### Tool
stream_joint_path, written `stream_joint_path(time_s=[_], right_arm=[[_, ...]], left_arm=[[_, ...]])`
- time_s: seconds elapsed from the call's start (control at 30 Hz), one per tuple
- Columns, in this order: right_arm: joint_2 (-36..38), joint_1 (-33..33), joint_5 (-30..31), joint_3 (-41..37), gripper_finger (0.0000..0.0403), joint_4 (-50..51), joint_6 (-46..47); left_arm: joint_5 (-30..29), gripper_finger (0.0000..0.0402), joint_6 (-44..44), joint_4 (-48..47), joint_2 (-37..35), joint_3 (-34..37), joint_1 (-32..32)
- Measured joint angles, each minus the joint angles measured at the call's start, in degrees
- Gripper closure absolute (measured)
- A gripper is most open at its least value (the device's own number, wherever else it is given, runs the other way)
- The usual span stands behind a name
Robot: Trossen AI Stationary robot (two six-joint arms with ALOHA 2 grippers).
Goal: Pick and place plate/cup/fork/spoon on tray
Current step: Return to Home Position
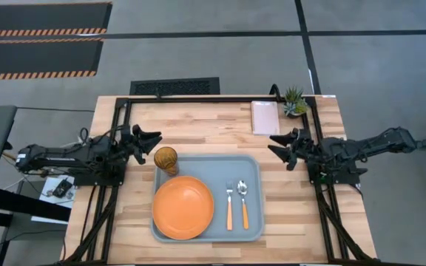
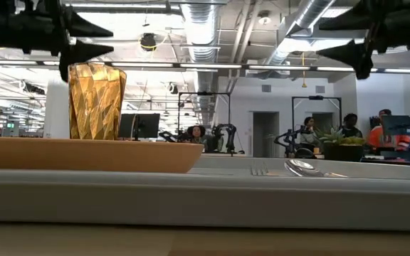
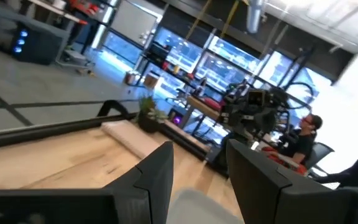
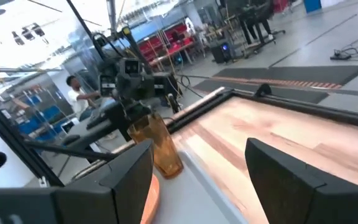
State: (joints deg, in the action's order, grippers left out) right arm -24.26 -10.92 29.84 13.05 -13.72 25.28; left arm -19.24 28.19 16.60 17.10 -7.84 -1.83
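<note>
The grey-blue tray (image 1: 254, 164) lies in the middle of the table. On it are the orange plate (image 1: 183, 207) at the left, the amber cup (image 1: 166, 159) upright at the tray's far left corner, and the fork (image 1: 229, 202) and spoon (image 1: 243, 199) side by side at the right. My left gripper (image 1: 154, 138) is open and empty, above the table just left of and beyond the cup. My right gripper (image 1: 275, 147) is open and empty, above the table beyond the tray's far right corner. The cup also shows in the right wrist view (image 4: 161, 147).
A pale pink pad (image 1: 265, 117) and a small potted plant (image 1: 295, 102) sit at the table's far right. A black frame (image 1: 198, 98) runs along the table's edges. People and other robots show in the room beyond the table (image 2: 312, 131).
</note>
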Motion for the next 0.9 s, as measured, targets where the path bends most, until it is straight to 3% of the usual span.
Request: stream_joint_path(time_s=[0.4, 0.53, 0.67, 0.77, 0.9], right_arm=[[0.0, 0.0, 0.2, -6.0, 0.0127, -2.7, 6.6], [-0.1, 0.1, 0.2, -6.0, 0.0127, -2.7, 6.4], [-0.1, 0.1, 0.2, -6.0, 0.0127, -2.7, 6.4], [-0.1, 0.1, 0.2, -6.0, 0.0127, -2.4, 5.8], [-0.4, 0.1, 0.3, -6.2, 0.0127, -1.1, 4.7]], left_arm=[[-2.7, 0.0264, 3.4, 4.0, -1.4, 7.0, 0.0], [-3.1, 0.0264, 2.8, 4.9, -5.4, 6.9, 0.0], [-2.1, 0.0264, -4.6, 7.0, -12.6, 5.0, 0.0], [-2.7, 0.0264, -4.3, -1.7, -17.1, 5.0, 0.0], [-3.2, 0.0264, 0.7, -8.9, -15.2, 5.3, 0.0]])
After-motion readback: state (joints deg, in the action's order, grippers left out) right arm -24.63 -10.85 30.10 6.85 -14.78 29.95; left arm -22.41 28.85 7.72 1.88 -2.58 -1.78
